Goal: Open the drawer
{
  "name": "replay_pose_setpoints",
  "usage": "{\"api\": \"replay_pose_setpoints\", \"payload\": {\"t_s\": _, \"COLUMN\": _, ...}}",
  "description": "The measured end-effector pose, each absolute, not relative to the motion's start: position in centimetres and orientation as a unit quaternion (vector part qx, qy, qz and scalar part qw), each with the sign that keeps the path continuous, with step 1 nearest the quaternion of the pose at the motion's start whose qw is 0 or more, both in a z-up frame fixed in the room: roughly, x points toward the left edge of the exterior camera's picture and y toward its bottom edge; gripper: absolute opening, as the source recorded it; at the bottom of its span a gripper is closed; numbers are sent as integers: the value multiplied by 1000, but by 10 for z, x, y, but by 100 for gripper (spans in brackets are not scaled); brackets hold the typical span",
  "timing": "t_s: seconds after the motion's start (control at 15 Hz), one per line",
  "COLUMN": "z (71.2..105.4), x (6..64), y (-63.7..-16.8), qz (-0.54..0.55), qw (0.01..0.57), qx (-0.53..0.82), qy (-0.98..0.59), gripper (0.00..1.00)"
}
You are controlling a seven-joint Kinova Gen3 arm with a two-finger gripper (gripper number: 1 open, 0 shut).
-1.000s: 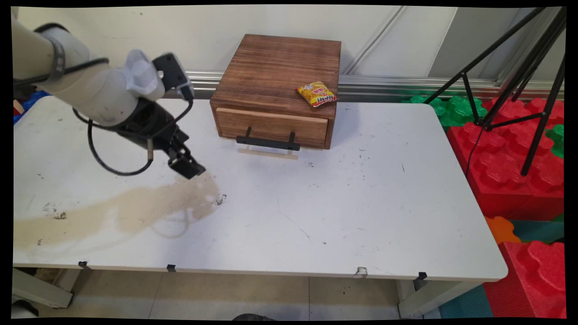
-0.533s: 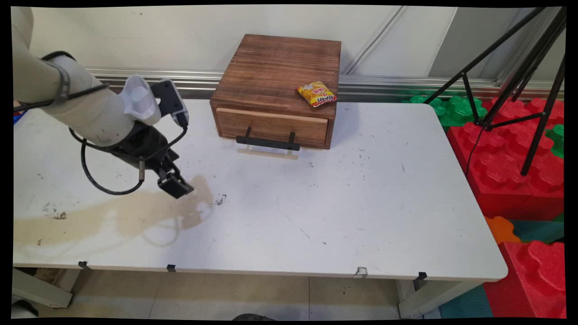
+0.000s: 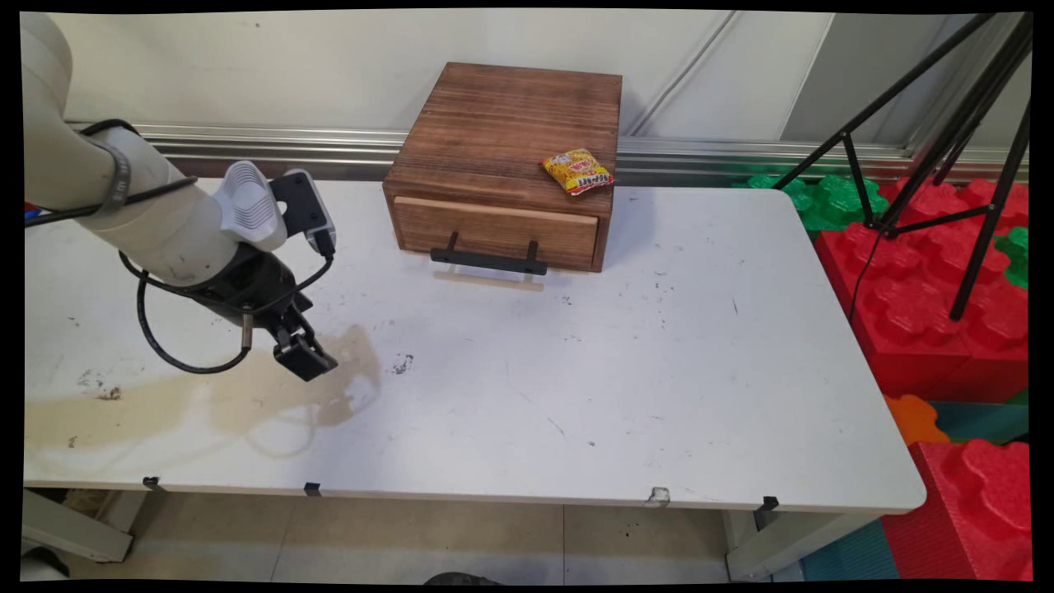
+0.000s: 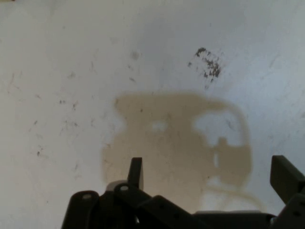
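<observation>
Over the table's (image 3: pixel 576 395) left side: gripper (image 3: pixel 306 362) empty, fingers spread apart.
Wooden drawer box (image 3: pixel 504 165) shut, yellow snack packet (image 3: pixel 578 171) on top.

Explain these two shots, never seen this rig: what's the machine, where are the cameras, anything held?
The machine is a white robot arm ending in a black two-finger gripper. The wide picture comes from a fixed camera above the near edge of the white table. The close picture comes from a camera on the hand, looking along the gripper at the tabletop. The fingers stand apart with nothing between them; it holds nothing and hangs over bare, scuffed table. At the back stands a wooden box with a shut drawer. A yellow snack packet lies on the box.
</observation>
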State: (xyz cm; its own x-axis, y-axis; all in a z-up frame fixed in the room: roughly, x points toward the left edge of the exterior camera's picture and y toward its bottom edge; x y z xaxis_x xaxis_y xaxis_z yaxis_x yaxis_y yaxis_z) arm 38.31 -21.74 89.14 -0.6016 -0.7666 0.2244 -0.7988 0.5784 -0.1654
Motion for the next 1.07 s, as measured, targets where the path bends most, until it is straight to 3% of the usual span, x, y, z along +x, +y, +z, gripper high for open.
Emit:
{"api": "replay_pose_setpoints", "payload": {"t_s": 0.67, "z": 894, "x": 385, "y": -214, "qz": 131, "qw": 58, "qx": 433, "qy": -890, "gripper": 100}}
{"api": "replay_pose_setpoints", "payload": {"t_s": 1.07, "z": 914, "x": 378, "y": -223, "qz": 142, "qw": 57, "qx": 427, "qy": -891, "gripper": 100}}
